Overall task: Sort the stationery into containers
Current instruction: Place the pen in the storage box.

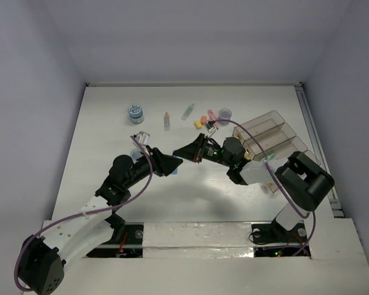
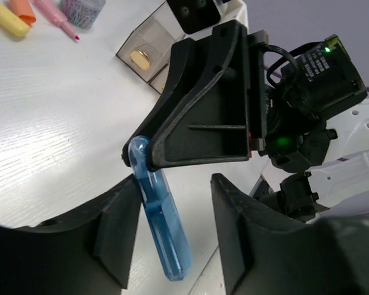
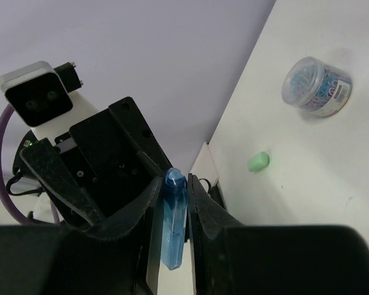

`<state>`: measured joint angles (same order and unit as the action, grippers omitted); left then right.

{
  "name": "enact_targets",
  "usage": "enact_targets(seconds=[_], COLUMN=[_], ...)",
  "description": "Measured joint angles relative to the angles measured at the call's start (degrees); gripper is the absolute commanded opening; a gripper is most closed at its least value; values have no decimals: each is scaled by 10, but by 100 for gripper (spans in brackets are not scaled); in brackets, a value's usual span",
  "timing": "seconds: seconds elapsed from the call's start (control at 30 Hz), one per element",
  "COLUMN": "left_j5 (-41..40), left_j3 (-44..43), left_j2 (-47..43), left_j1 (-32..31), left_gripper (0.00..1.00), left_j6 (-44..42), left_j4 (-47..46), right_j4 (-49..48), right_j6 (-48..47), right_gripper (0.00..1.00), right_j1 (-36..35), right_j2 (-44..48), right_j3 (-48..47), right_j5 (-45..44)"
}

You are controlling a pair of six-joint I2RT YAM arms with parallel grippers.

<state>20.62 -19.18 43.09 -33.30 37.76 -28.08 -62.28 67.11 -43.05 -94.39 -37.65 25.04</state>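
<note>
Mid-air handover: right gripper [image 3: 174, 184] pinches blue pen [image 3: 174, 230]; left gripper [image 2: 175, 190] jaws apart around it. Left should back off straight, without snagging, then right carries to organiser tray [image 1: 275, 125].

We log a white counter [image 1: 104, 141]. The left wrist view shows a faint wood-like grain on its surface. Pale grey-lavender walls [image 1: 190, 37] enclose it at the back and on both sides. A thin metal rail [image 1: 309, 117] runs along the counter's right edge. A glossy white strip [image 1: 197, 233] lies across the near edge — a soft shadow [image 1: 197, 190] falls just beyond it.
</note>
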Motion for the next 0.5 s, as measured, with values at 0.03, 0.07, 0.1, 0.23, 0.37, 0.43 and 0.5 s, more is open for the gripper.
enact_targets(seconds=[0.03,0.07,0.1,0.23,0.37,0.43,0.5], left_j5=[0,-1,0,-6,-7,-8,-13], left_j3=[0,0,1,8,8,8,8], left_j2=[-1,-4,-8,-33,-61,-74,-86], left_j1=[0,0,0,0,0,0,0], left_gripper=[49,56,60,99,99,99,99], left_j6=[0,-2,-3,-8,-10,-11,-14], left_j4=[0,-1,-3,-11,-26,-26,-24], right_j4=[1,3,8,29,49,61,69], right_j6=[3,5,5,3,-3,-6,-12], right_gripper=[0,0,0,0,0,0,0], right_j1=[3,5,7,21,50,71,95], right_j2=[-1,-1,-2,-6,-19,-22,-18], right_j3=[0,-1,-2,-17,-22,-19,-12], right_j5=[0,0,0,-1,-14,-22,-28])
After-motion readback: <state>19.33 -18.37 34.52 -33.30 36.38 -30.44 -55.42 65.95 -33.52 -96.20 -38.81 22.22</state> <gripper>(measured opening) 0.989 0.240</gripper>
